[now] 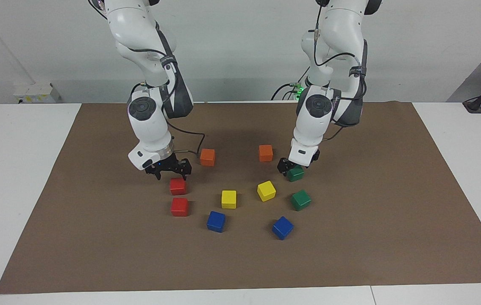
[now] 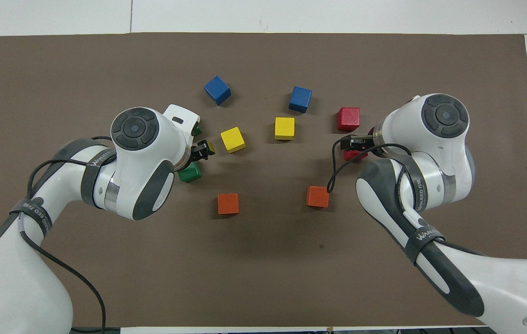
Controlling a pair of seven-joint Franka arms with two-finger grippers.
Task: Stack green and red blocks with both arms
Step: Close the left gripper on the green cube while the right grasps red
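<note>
With twelve o'clock pointing straight away from the robots, the left arm's (image 1: 313, 111) jaws stand apart, low over the matte dark green cube (image 1: 296, 174) nearer the robots. I cannot tell whether they touch it. The second dark green cube (image 1: 300, 200) sits at about twelve o'clock from the first, a little apart, turned slightly askew.

The right arm's (image 1: 147, 116) jaws are also spread, hanging just above a bright red matte cube (image 1: 177, 186) with a gap showing. The other bright red cube (image 1: 179, 206) lies at twelve o'clock from it, close by, its faces square to it. All four sit flat, none stacked.

Between the two pairs are two yellow cubes (image 2: 232, 139) (image 2: 284, 128), and at twelve o'clock from those two blue cubes (image 2: 217, 90) (image 2: 300, 99). At six o'clock from the yellows lie two orange cubes (image 2: 228, 203) (image 2: 317, 196). All are sharp-edged and the same size. Everything rests on a flat brown paper-like mat (image 1: 350, 254) over the smooth white counter (image 1: 11, 169). The arms are glossy white with dark grey joint caps.
</note>
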